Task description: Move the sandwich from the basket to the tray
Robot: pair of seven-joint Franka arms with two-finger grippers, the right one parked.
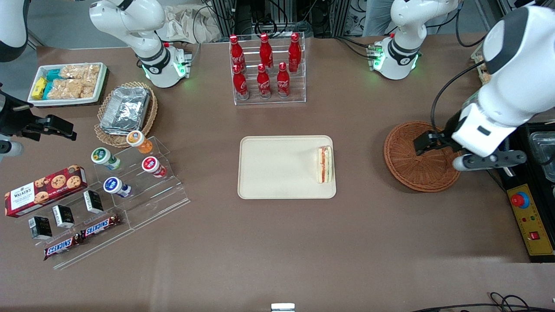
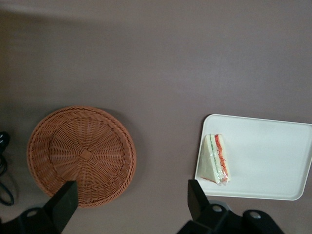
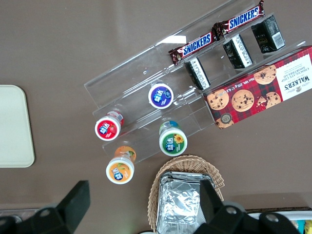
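The sandwich (image 1: 324, 164) lies on the tray (image 1: 277, 173), close against the short rim nearest the basket (image 1: 407, 167), its red and green filling edge facing up; whether it touches that rim cannot be settled from the wrist view. The basket, well apart from the tray toward the working arm's end of the table (image 1: 277, 251), holds nothing. The gripper (image 1: 427, 142) hangs above the basket with its fingers (image 2: 63, 202) spread wide and nothing between them.
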